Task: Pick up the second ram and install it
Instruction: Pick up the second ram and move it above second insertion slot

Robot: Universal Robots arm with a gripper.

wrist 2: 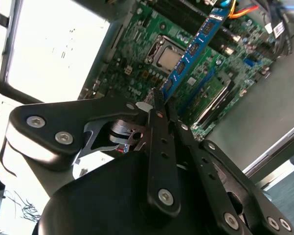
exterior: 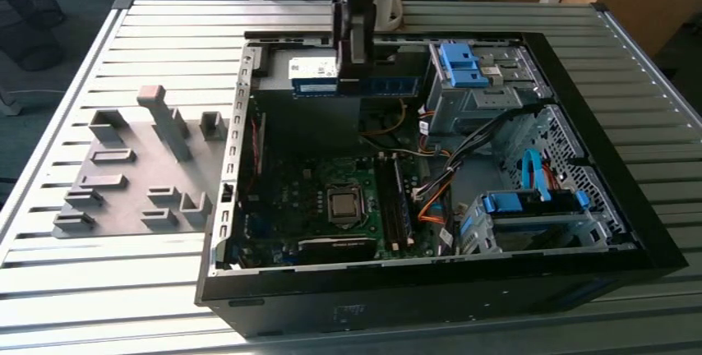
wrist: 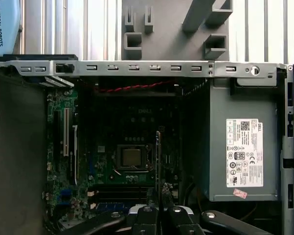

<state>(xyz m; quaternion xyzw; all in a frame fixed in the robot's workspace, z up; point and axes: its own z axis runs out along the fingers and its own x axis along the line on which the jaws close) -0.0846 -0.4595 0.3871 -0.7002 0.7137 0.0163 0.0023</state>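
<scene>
One grey fixture plate was seen by the bench edge at the exterior view's left. One open computer case was set just beside it. One gripper was clenched on the second ram, one stick, held raised over the case's far end, above one motherboard.

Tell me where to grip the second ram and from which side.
Mid-length, pinching its two flat faces from above, as the gripper holds the second ram now: the stick is thin, on edge and level, so its lower edge is left free.
</scene>
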